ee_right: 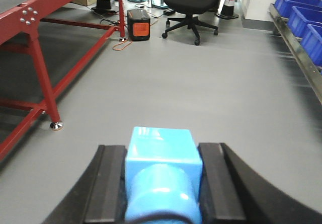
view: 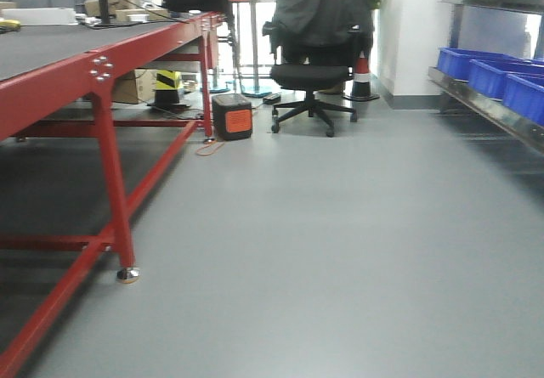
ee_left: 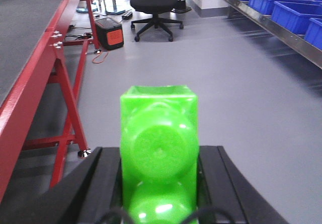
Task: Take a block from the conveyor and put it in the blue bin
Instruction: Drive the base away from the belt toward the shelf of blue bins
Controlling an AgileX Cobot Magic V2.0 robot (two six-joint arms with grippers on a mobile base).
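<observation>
**Left claw** (ee_left: 158,189): closed on the block (ee_left: 158,133). Its 2 black fingers (ee_left: 103,183) press flat against opposite sides, so the jaws are parted only by the block's width. The block is a bright green, glossy plastic brick, box-shaped with softened edges. 1 round stud faces the left wrist camera, and a 2nd rounded bulge shows below it.

**Right claw** (ee_right: 162,189): likewise clamped, on a light blue brick (ee_right: 162,153) of similar form. The brick is smooth and shiny, with a cylindrical stud toward the lens.

**Surroundings:** Both claws hang over the floor (view: 340,251), a smooth pale grey sheet. To the left stands the conveyor (view: 51,42), a matt dark grey belt on a glossy red metal frame. Its legs are bolted on and end in small metal feet. To the right, blue bins (view: 476,68) of open-topped moulded plastic sit in a row on a bare metal shelf. Farther off are a black office chair (view: 314,76) on a star base and a black-and-orange box (view: 232,116).

**Progress (judged):** The grasp is done, since the block is off the belt and held in the left claw over the aisle. Placement is not yet done, as the bins lie well apart to the right. What remains is to carry the block above 1 bin and release it.
</observation>
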